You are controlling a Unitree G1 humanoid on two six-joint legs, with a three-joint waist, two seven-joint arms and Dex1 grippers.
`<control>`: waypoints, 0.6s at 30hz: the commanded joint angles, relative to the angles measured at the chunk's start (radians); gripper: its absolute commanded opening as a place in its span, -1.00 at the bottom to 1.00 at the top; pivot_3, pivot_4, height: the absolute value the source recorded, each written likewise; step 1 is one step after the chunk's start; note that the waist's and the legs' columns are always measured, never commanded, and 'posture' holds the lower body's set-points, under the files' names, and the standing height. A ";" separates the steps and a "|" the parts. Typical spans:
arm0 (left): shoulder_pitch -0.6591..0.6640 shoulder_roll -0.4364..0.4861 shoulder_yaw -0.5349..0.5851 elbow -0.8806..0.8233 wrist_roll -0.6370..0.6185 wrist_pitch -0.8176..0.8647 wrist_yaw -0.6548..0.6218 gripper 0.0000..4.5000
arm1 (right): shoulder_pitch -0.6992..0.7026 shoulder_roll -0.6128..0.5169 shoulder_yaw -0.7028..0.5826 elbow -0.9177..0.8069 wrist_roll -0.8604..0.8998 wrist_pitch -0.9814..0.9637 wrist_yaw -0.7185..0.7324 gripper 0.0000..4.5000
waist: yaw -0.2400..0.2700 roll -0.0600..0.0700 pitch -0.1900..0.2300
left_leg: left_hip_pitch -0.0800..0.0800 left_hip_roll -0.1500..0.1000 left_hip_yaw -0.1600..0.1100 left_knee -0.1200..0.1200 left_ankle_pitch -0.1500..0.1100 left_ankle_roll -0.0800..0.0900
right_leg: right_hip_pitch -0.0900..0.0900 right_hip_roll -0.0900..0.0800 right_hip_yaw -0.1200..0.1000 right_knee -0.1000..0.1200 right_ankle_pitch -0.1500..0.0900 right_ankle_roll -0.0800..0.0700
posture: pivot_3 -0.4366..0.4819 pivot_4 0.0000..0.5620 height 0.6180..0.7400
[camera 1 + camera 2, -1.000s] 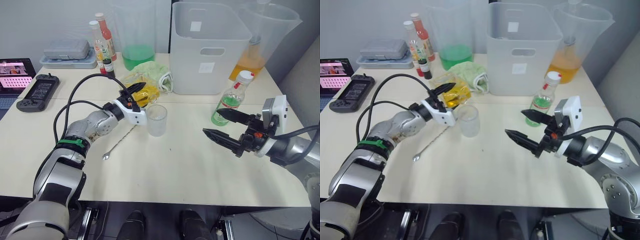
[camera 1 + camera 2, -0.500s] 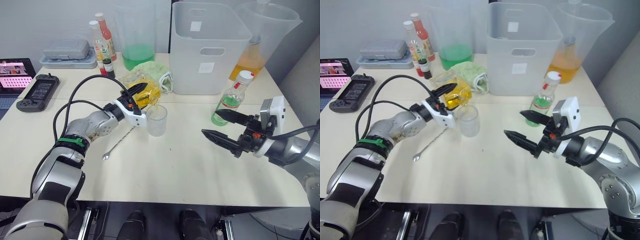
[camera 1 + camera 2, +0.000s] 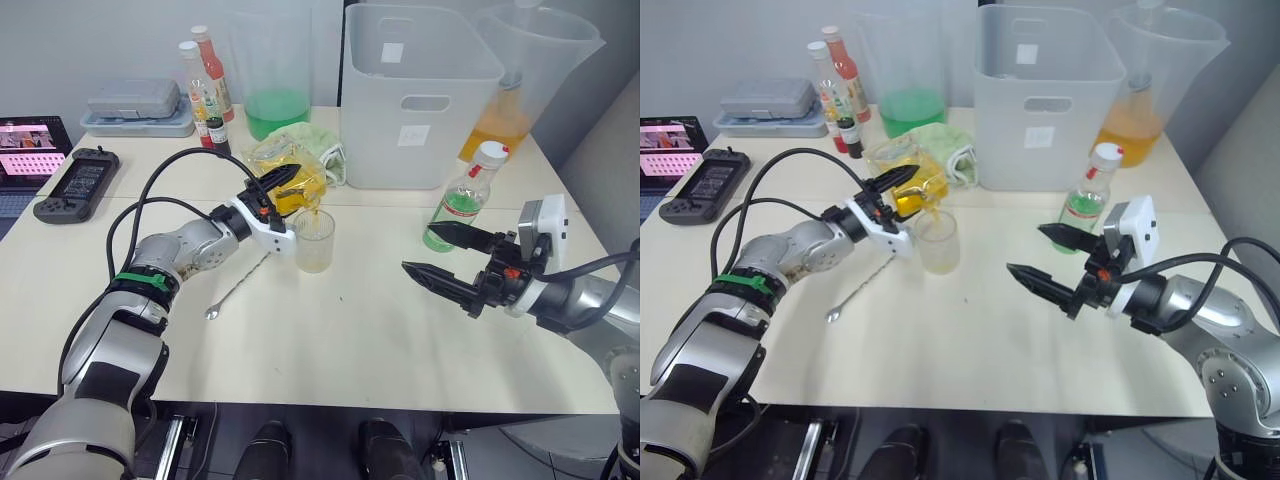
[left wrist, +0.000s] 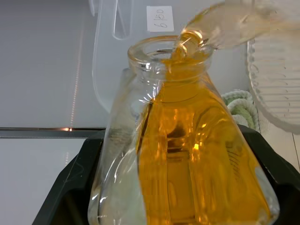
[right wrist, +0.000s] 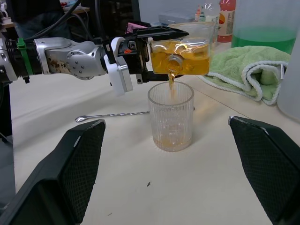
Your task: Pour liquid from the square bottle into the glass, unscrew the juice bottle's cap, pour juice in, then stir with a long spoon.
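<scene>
The left hand (image 3: 283, 186) grips the tipped square bottle (image 5: 180, 56), amber liquid streaming into the glass (image 5: 170, 116).

A pale cream rectangular worktop (image 3: 330, 350) fills the middle of the scene, its matte surface evenly lit with soft shadows. Behind it rises a plain light grey wall (image 3: 100, 40). At the far left edge sits a laptop with a glowing pink screen (image 3: 28, 140), and beside it lies a black handheld game console (image 3: 78, 183). Below the worktop's near edge the floor (image 3: 320, 445) looks dark. On the right, a grey panel (image 3: 610, 170) slants beside the worktop.
</scene>
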 commanded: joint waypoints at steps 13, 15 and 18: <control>-0.029 0.000 0.079 -0.045 -0.167 0.003 -0.085 0.25 | 0.001 -0.002 -0.014 -0.022 0.008 -0.027 0.014 0.99 | 0.000 0.000 0.000 | 0.000 0.000 0.000 0.000 0.000 0.000 | 0.000 0.000 0.000 0.000 0.000 0.000 | -0.05 -0.47 1.00; -0.019 -0.006 0.088 -0.049 -0.217 0.000 -0.141 0.25 | -0.003 -0.002 -0.011 -0.020 0.008 -0.027 0.017 0.99 | 0.000 0.000 0.000 | 0.000 0.000 0.000 0.000 0.000 0.000 | 0.000 0.000 0.000 0.000 0.000 0.000 | -0.05 -0.47 1.00; 0.001 -0.009 0.104 -0.072 -0.287 -0.015 -0.208 0.25 | -0.009 -0.004 -0.006 -0.015 0.006 -0.027 0.024 0.99 | -0.004 0.000 0.000 | 0.000 0.000 0.000 0.000 0.000 0.000 | 0.000 0.000 0.000 0.000 0.000 0.000 | -0.05 -0.47 1.00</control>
